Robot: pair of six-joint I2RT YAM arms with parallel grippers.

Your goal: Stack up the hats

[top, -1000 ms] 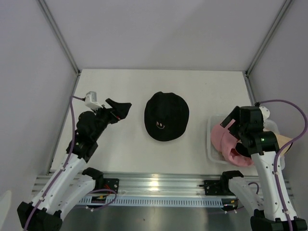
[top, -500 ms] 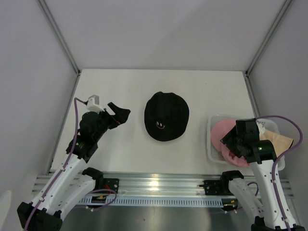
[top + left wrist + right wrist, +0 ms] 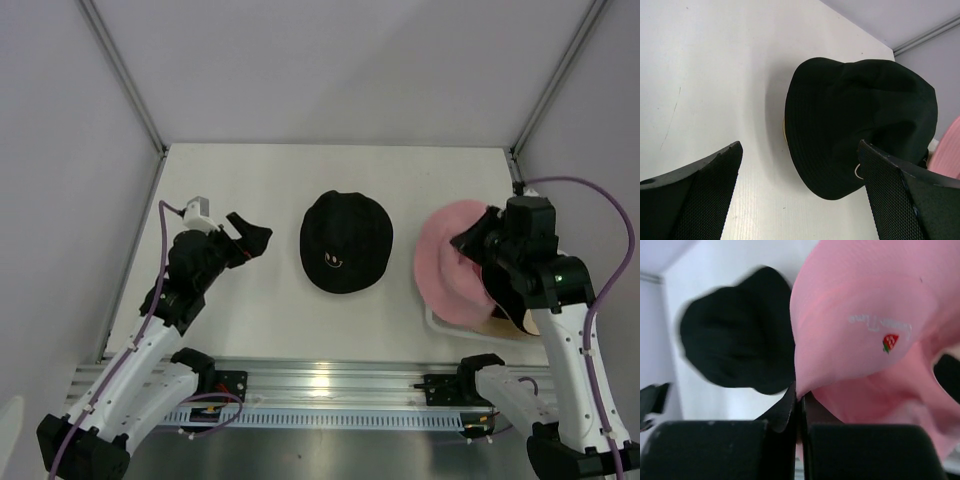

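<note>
A black hat (image 3: pixel 346 242) lies flat in the middle of the table, a small embroidered mark on its near side. My right gripper (image 3: pixel 472 243) is shut on the edge of a pink hat (image 3: pixel 445 265), which hangs lifted over the basket's left side. In the right wrist view the jaws (image 3: pixel 800 397) pinch the pink fabric (image 3: pixel 865 315), with the black hat (image 3: pixel 735 335) beyond. A strip of beige hat (image 3: pixel 520 322) shows under the arm. My left gripper (image 3: pixel 250 232) stands open left of the black hat (image 3: pixel 860 120), nothing between its fingers (image 3: pixel 800 200).
A white basket (image 3: pixel 440 322) sits at the right near edge, mostly covered by the pink hat and my right arm. Grey walls close in the table on three sides. A metal rail runs along the near edge.
My right gripper has shut on the pink hat and lifted it out of the basket, up and to the left. The left arm has barely moved.
</note>
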